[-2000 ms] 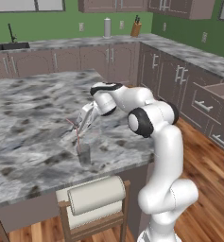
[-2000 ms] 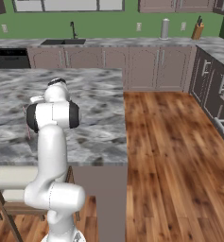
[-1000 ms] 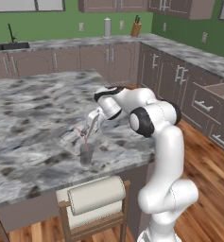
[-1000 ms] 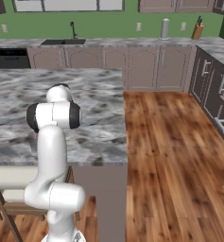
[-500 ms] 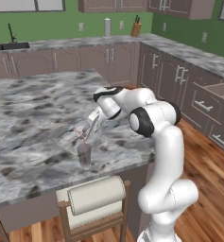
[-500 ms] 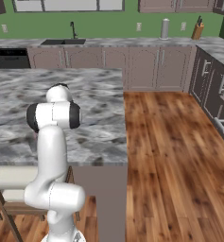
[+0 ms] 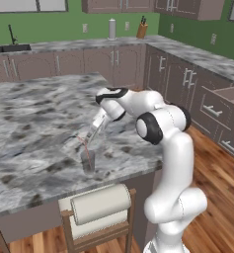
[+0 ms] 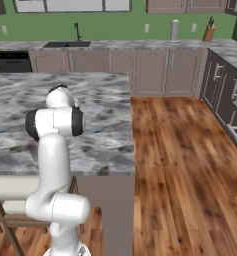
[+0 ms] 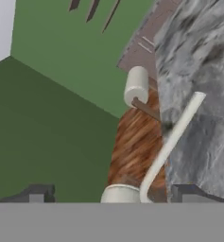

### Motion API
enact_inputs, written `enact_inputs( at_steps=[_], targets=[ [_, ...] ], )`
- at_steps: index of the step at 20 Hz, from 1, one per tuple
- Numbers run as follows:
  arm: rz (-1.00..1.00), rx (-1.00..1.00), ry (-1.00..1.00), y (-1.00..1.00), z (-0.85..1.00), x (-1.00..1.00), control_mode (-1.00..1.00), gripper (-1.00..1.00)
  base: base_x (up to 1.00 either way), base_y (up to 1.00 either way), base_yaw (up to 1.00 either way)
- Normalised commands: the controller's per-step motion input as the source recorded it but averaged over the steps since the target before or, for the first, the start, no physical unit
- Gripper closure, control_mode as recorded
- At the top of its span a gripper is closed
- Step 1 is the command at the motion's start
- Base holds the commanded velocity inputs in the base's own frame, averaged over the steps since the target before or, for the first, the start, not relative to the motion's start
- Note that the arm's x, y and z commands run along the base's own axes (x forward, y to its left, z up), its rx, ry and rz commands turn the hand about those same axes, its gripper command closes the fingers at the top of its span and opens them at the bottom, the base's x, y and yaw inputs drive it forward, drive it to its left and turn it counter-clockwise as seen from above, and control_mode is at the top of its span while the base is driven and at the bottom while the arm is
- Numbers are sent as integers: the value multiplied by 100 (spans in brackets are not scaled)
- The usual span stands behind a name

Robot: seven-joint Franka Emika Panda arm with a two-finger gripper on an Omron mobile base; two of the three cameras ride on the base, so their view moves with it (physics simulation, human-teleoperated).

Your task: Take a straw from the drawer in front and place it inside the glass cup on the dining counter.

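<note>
Released a moment earlier, the straw [image 7: 85,150] stood leaning in the glass cup [image 7: 88,162] on the marbled surface [image 7: 34,123] while the fingers [image 7: 97,124] hung spread apart above it, so the placing looked finished.

the dining counter [image 7: 34,123] has a polished grey-and-white marbled stone top, the glass cup [image 7: 88,160] on it clear and glassy (thin-walled, it seems). the paper towel roll [image 7: 99,203] looks matt, soft white; the floor [image 8: 185,165] is glossy reddish wood planking.
</note>
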Motion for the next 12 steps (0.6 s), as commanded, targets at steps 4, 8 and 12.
enact_inputs(
  at_steps=[4, 8, 12],
  targets=[
    [-1, -4, -27, 0, 0, 0, -100, -100, 0, 0, 0],
    [-6, -13, -35, 0, 0, 0, -100, -100, 0, 0, 0],
    [-12, -16, -34, 0, 0, 0, -100, -100, 0, 0, 0]
  ],
)
